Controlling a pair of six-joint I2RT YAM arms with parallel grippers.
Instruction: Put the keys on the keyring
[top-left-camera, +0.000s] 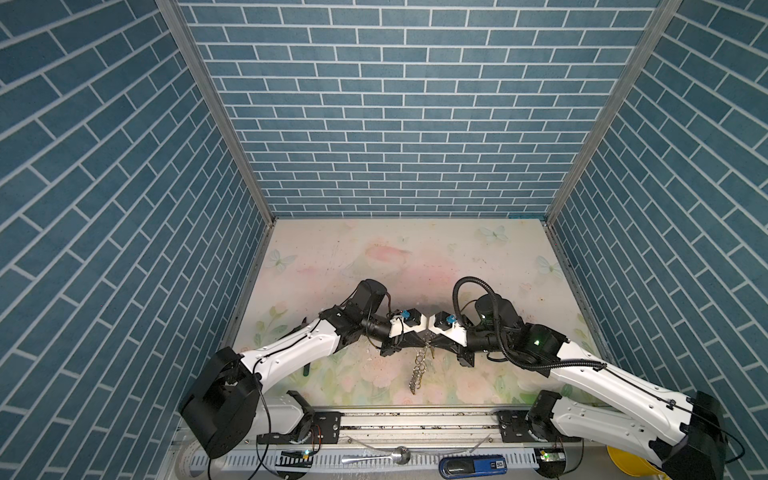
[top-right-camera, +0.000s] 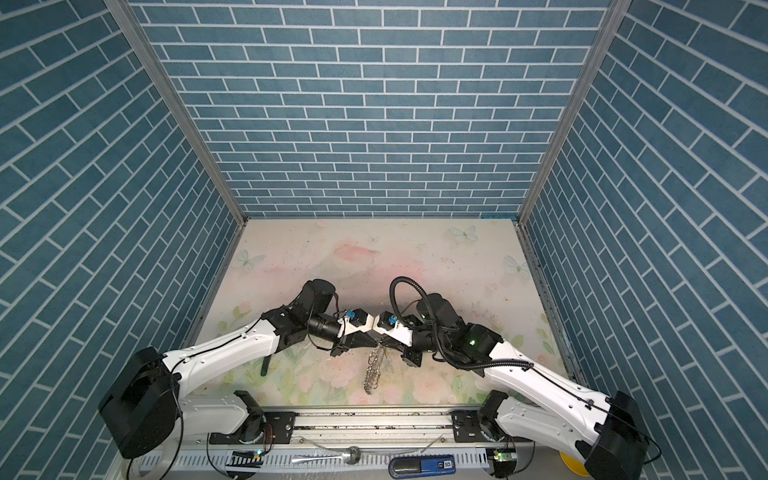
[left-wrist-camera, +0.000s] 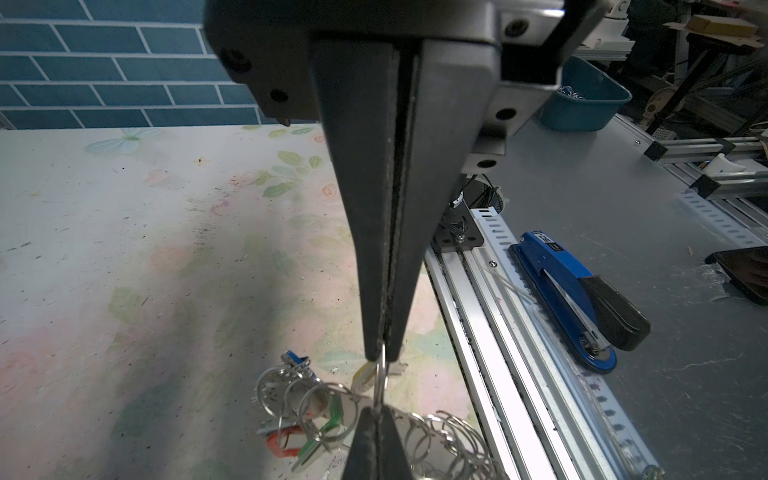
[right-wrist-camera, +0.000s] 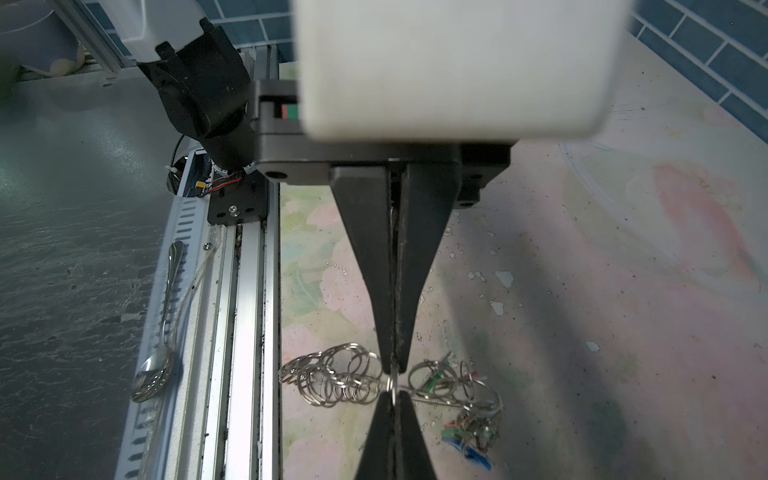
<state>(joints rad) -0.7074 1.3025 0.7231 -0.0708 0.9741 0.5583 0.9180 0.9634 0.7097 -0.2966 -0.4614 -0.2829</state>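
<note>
The keyring shows as a chain of small silver rings, hanging from where both grippers meet above the mat's front middle; it appears again in a top view. My left gripper is shut on one silver ring of that chain. My right gripper is shut on the same ring from the opposite side, tip to tip with the left. Keys hang in a bunch on rings at one end: red tag, green tag, blue tag, yellow tag. The bunch of keys shows in the right wrist view.
The floral mat is walled by blue brick panels. In front of it runs an aluminium rail, with a spoon and a blue stapler beyond. A teal bin stands off the mat. A dark narrow object lies under the left arm.
</note>
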